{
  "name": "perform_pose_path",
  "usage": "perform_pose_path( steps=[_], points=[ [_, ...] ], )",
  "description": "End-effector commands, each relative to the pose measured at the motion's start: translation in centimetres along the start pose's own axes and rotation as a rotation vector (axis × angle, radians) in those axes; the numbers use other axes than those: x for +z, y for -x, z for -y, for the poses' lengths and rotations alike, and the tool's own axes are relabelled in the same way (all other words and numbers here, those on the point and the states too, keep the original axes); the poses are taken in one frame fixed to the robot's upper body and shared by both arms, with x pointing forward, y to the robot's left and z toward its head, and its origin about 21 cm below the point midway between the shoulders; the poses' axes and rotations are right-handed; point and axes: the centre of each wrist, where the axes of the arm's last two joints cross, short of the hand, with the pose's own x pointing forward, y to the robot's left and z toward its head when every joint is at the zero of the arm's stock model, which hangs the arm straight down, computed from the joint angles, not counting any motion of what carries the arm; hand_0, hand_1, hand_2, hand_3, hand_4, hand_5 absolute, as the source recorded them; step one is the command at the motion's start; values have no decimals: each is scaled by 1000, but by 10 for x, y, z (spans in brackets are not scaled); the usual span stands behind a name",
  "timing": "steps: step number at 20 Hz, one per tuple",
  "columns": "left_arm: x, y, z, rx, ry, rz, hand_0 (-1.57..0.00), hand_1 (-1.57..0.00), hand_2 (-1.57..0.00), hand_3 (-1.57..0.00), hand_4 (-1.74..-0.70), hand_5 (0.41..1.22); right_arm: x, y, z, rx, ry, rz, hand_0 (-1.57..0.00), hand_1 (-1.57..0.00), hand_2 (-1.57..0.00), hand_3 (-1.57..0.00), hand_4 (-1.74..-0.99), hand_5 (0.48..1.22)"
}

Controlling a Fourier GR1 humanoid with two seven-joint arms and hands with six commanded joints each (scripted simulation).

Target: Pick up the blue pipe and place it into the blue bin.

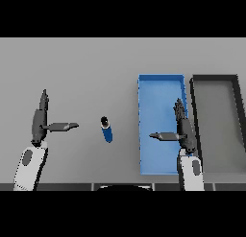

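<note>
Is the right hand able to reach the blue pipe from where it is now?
Probably yes. The right hand hangs open over the blue bin, and the blue pipe lies on bare table to the bin's left. Nothing stands between them, and only the bin's low wall must be crossed.

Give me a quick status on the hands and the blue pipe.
Left hand and right hand open, empty. Blue pipe on table between them, untouched. Path to blue bin clear.

The pipe (106,129) is blue with a dark end, the bin (161,87) lighter blue. A dark-rimmed grey tray (217,78) sits on the grey table (77,68).
</note>
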Motion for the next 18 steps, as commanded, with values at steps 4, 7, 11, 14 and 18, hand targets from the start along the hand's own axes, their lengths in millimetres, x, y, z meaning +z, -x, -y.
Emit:
perform_pose_path(
  steps=[4, 7, 11, 14, 18],
  points=[
    [-2, 0, -3, 0, -2, 5, 1, 1, 1, 1, -1006, 586, -1, 0, -3, -1, -1, -1, 1, 1, 1, 1, -1222, 603],
    [4, 6, -17, -71, 120, 43, 1, 1, 1, 1, -1006, 586, 6, -5, 8, 108, -42, 60, 1, 1, 1, 1, -1222, 603],
    [12, 9, -35, -155, 284, 79, 1, 1, 1, 1, -1010, 589, 21, -8, 9, 218, -133, 89, 1, 1, 1, 1, -1232, 599],
    [16, 7, -38, -155, 326, 83, 1, 1, 1, 1, -1009, 589, 20, -13, 9, 236, -132, 80, 1, 1, 1, 1, -1226, 593],
    [23, 5, -32, -142, 475, 95, 1, 1, 1, 1, -1020, 582, 18, -16, 8, 247, -135, 87, 1, 1, 1, 1, -1215, 587]
  ],
)
